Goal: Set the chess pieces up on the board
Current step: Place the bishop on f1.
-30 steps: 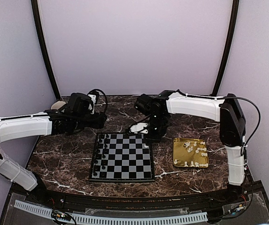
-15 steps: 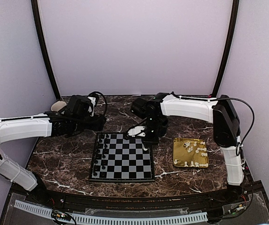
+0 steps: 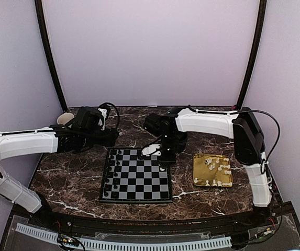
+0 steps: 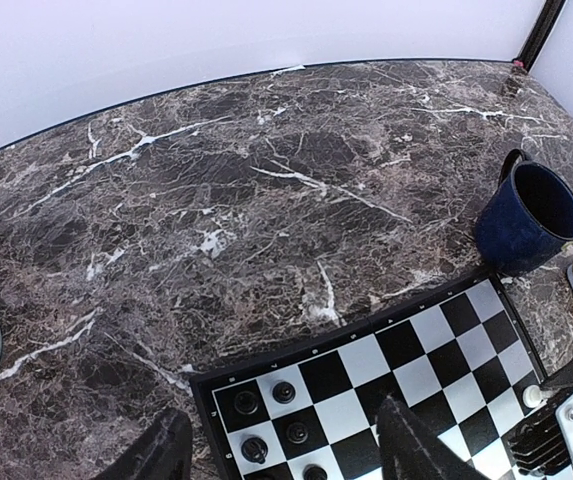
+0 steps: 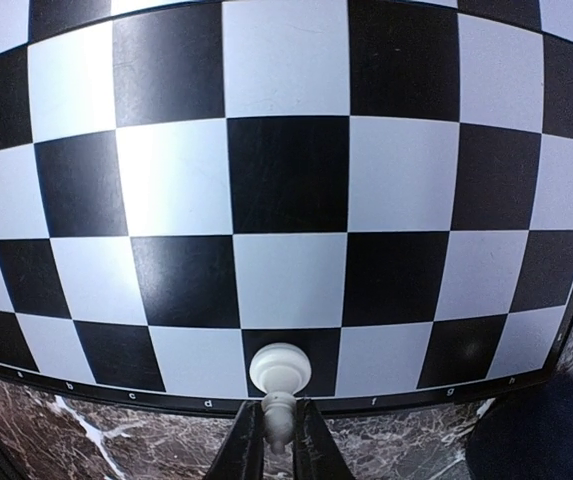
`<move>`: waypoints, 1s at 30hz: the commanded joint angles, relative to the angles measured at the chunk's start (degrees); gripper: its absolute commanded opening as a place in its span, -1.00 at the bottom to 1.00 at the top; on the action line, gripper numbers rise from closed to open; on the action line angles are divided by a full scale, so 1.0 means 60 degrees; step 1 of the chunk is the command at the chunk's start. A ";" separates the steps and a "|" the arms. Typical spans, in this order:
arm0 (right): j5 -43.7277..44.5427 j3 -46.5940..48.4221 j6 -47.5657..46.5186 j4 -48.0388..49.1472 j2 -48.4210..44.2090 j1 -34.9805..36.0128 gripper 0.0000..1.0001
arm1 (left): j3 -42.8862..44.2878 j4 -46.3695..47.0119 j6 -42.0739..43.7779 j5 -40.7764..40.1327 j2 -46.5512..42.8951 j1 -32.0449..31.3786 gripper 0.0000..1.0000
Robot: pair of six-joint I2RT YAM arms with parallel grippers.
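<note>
Chess piece (image 5: 280,368), top in right gripper (image 5: 279,422), board (image 5: 286,190) cropped

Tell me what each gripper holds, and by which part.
Right gripper: a white chess piece, pinched at its narrow end, round end sticking out. Left gripper: nothing, open.

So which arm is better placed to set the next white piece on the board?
Right. The right gripper pinches a white piece over the edge row of the board; the left gripper hangs open and empty by the black pieces.
</note>
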 commanded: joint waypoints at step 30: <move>0.1074 0.0834 0.0607 0.0216 0.0763 -0.0133 -0.70 | -0.0209 0.0066 -0.0167 0.0283 -0.0251 0.0066 0.31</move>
